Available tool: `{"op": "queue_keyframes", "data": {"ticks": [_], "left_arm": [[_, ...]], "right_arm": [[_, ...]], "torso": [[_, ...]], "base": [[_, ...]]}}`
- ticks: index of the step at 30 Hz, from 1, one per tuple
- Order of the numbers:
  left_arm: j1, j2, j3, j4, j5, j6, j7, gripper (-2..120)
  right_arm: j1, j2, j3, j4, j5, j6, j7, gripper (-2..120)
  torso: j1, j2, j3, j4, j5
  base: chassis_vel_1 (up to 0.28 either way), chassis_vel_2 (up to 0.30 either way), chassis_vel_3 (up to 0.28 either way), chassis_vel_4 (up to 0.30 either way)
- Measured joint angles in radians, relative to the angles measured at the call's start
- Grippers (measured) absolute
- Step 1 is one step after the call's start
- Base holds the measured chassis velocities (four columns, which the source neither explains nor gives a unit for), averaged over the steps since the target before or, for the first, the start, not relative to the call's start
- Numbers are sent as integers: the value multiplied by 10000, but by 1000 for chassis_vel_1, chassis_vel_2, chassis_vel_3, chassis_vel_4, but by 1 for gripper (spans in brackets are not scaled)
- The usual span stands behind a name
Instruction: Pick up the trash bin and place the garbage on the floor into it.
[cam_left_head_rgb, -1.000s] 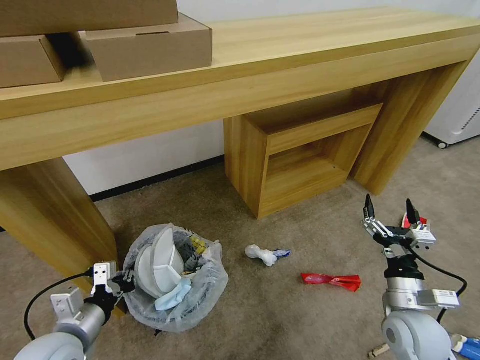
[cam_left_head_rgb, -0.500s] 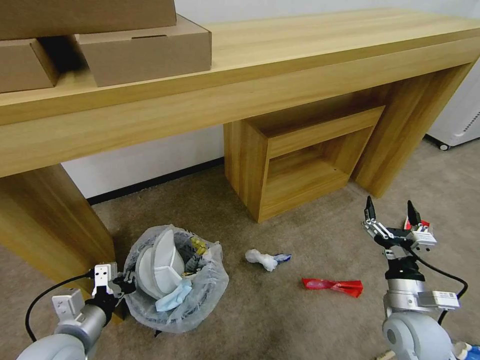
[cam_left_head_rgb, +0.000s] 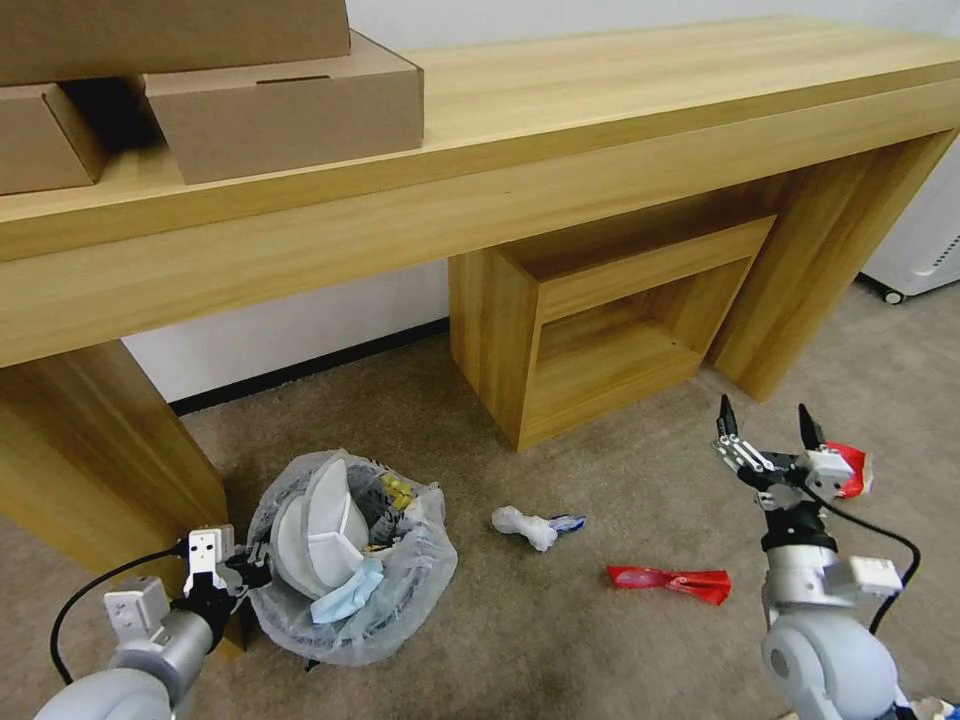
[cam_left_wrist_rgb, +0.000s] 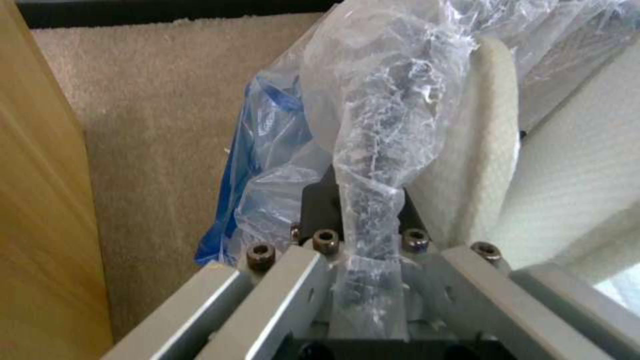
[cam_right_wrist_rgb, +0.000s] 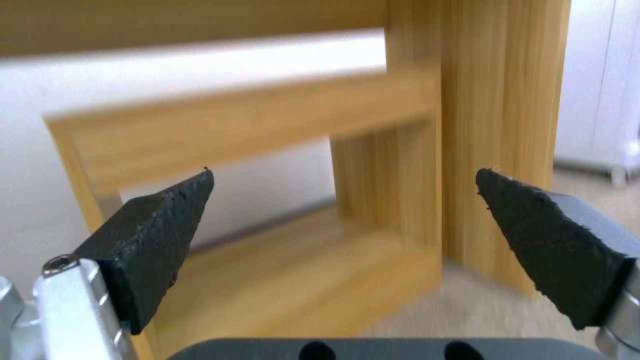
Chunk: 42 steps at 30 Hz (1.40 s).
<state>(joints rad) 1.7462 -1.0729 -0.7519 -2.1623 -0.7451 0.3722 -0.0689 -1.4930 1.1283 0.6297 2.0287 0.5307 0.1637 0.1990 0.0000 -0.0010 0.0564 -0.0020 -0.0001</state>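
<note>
Crinkly plastic in one gripper, nothing in the other.

Beige carpet carries the trash bin (cam_left_head_rgb: 350, 560), which stands beside the wooden desk's (cam_left_head_rgb: 560, 110) leg, two white slippers (cam_left_head_rgb: 315, 525) upright inside it. The left gripper (cam_left_head_rgb: 235, 568) is clamped on the bag-covered rim; in the left wrist view the plastic liner (cam_left_wrist_rgb: 373, 150) runs down between its fingers. The right gripper (cam_left_head_rgb: 763, 432) hovers above the floor, fingers spread wide and empty. A crumpled paper (cam_left_head_rgb: 525, 525) and a red wrapper (cam_left_head_rgb: 670, 582) lie between bin and right arm.
</note>
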Motion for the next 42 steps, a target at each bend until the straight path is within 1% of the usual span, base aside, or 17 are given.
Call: {"op": "queue_keyframes", "data": {"ticks": [6,11,13,15,17,19,22,23,26,27,29,30,33,37,38,40,42], "left_arm": [[-61,-38,2,-3,-13,27,-21,0],[-89,-70,2,-3,-12,40,-33,0],[-103,-101,4,-1,-6,44,-44,0],[-105,-108,5,-1,-4,45,-46,0],[-107,-173,11,0,43,50,-53,0],[-106,-179,11,0,47,49,-55,0],[-69,-293,0,0,126,51,-61,0],[-69,-293,0,0,126,51,-61,0],[-3,-513,-55,61,287,0,-62,0],[-3,-513,-55,61,287,0,-62,0],[16,-645,-79,101,365,-41,-59,0],[16,-645,-79,101,365,-41,-59,0],[-13,-838,-76,206,474,-111,-46,0],[-116,-964,-67,360,542,-157,-36,0],[-116,-964,-67,360,542,-157,-36,0],[-258,-1069,-41,463,555,-188,-33,0],[-274,-1100,-41,507,567,-223,-27,0]], "right_arm": [[420,-831,-418,-155,1000,-1458,791,100],[671,-1114,-689,-294,1608,-2056,1270,100],[1085,-1414,-1104,-493,2660,-2898,1953,100],[1162,-1460,-1174,-533,2845,-3060,2084,100],[1787,-1731,-1755,-845,4072,-4146,2944,100],[1857,-1761,-1826,-881,4177,-4259,3025,100],[3172,-2226,-3152,-1418,5113,-5647,3698,100],[3172,-2226,-3152,-1418,5113,-5647,3698,100],[5283,-2845,-6032,-2418,5604,-6709,3630,100],[5283,-2845,-6032,-2418,5604,-6709,3630,100],[6665,-3390,-8234,-3277,5137,-6666,2517,100],[6665,-3390,-8234,-3277,5137,-6666,2517,100],[8157,-3645,-10286,-4341,4210,-5899,1033,100],[9060,-3637,-11929,-4965,3347,-5241,3,100],[9060,-3637,-11929,-4965,3347,-5241,3,100],[9602,-3730,-13286,-5414,2411,-4287,-944,100],[9721,-3701,-13570,-5571,2194,-4064,-1103,100]], "torso": [[0,0,0,-1,1],[0,0,1,-1,3],[0,0,0,0,2],[0,0,1,0,2],[0,0,1,3,4],[0,0,1,2,4],[0,0,0,1,0],[0,0,0,1,0],[1,0,2,2,2],[1,0,2,2,2],[0,0,1,2,2],[0,0,1,2,2],[0,0,1,0,2],[0,0,1,2,2],[0,0,1,2,2],[1,0,1,-1,1],[1,0,0,-2,2]], "base": [[0,0,0,0],[0,0,0,0],[0,0,0,0],[0,0,0,0],[0,0,0,0],[0,0,0,0],[0,0,0,0],[0,0,0,0],[0,0,0,0],[0,0,0,0],[0,0,0,0],[0,0,0,0],[0,0,0,0],[0,0,0,0],[0,0,0,0],[0,0,0,0],[0,0,0,0]]}}
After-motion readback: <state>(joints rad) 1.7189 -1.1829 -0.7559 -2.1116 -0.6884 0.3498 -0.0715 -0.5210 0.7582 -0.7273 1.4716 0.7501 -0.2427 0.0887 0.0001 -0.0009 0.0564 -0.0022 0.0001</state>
